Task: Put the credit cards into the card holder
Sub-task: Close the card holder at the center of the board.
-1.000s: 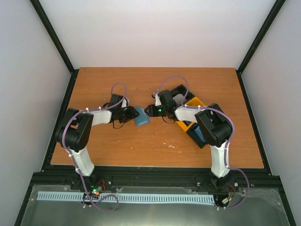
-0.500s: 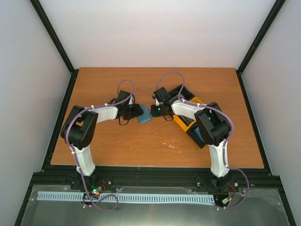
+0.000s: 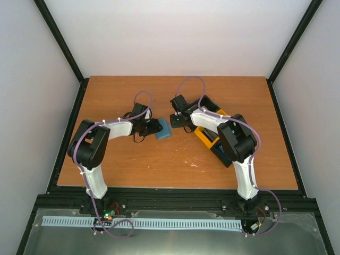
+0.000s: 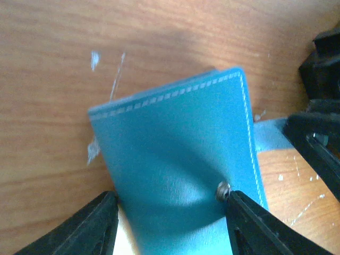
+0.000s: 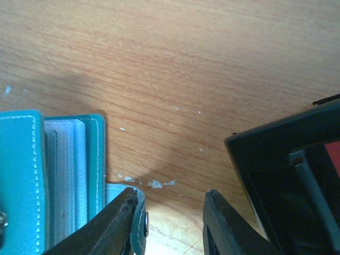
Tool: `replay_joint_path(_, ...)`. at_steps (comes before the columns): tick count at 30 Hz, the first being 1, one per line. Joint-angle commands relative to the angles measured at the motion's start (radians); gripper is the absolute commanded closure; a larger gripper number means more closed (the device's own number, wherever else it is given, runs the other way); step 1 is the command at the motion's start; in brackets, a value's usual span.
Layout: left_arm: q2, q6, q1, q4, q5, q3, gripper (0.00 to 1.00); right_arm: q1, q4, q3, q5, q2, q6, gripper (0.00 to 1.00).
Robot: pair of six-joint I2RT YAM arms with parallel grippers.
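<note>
Two arms meet mid-table [image 3: 117, 164]. The card holder [image 3: 164, 130] lies on the wood between them, partly open, with its clear pockets showing on the wrist view of my right gripper [image 5: 171, 196]. My left gripper [image 4: 171, 201] straddles the holder's cover, one finger by the snap; I can't tell if it's clamped or just touching. Right gripper jaws are apart with bare wood between them, and the snap tab [image 5: 139, 223] is just beside one finger. The black-and-yellow tray [image 3: 204, 141] sits near that gripper, with a red sliver [image 5: 333, 154] inside; can't tell if it's a card.
</note>
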Motion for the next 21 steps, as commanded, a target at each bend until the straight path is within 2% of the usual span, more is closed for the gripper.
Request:
replay_joint_path(1, -0.013, -0.012, -0.008, -0.122, 0.01, -0.097, 0.42, 0.007, -0.029, 0.018, 0.004, 0.032, -0.003, 0.66)
replay_joint_path(8, -0.076, -0.021, -0.008, -0.116, 0.02, -0.161, 0.41, 0.007, -0.033, 0.027, 0.003, 0.028, -0.006, 0.69)
replay_joint_path(13, -0.056, -0.026, -0.008, -0.116, 0.004, -0.16, 0.46, 0.005, -0.036, 0.054, -0.033, 0.022, -0.01, 0.69)
replay_joint_path(18, -0.042, -0.039, -0.008, -0.132, -0.042, -0.139, 0.46, 0.0, -0.035, 0.053, -0.08, 0.002, -0.006, 0.7)
replay_joint_path(21, -0.03, -0.042, -0.008, -0.144, -0.061, -0.129, 0.46, -0.005, -0.035, 0.048, -0.106, -0.004, -0.004, 0.76)
